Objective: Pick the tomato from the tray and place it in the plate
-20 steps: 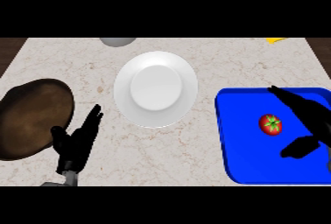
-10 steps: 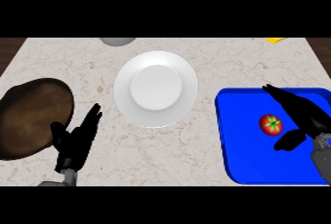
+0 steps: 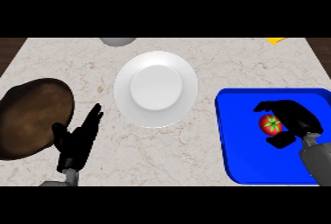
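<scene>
Blue tray [image 3: 236, 144] holds tomato [image 3: 269, 124] — white plate [image 3: 155, 87] bare.

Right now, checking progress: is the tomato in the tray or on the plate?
In the tray: the tomato sits on blue, right hand curled round it.

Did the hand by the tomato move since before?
Yes. The right hand has curled in around the tomato on the blue tray; earlier its fingers pointed straight toward the tray's far edge.

No readable text or labels appear anywhere.
</scene>
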Motion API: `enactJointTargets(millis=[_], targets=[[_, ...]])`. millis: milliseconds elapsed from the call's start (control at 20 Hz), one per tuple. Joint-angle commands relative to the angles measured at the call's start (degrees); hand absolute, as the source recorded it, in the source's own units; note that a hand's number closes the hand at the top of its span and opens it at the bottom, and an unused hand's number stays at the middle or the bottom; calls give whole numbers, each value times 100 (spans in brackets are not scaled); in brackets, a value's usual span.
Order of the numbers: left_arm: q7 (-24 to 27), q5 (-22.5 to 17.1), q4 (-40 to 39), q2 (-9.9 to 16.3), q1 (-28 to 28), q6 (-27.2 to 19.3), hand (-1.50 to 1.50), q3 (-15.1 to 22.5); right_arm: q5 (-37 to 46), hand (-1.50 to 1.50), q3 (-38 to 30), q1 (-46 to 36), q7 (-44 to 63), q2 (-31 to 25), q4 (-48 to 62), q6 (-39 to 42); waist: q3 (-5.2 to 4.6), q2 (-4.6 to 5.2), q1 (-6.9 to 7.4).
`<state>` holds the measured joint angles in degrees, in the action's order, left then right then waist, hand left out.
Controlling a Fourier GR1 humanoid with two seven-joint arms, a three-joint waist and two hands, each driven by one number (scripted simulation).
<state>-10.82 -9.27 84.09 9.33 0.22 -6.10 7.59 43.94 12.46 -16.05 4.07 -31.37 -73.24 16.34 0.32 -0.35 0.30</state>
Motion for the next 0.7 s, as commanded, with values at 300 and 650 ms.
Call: enactJointTargets(millis=[300,650], targets=[[-230,29,-217,-105,49,185,0,-120,803,150,-90,14,-657,166,312,-519,-32,37,-16],[-130,81,-223,-101,57,168,0,-80,1289,150,1405,-3,1000,2651,-999,-925,-56,-14,99]])
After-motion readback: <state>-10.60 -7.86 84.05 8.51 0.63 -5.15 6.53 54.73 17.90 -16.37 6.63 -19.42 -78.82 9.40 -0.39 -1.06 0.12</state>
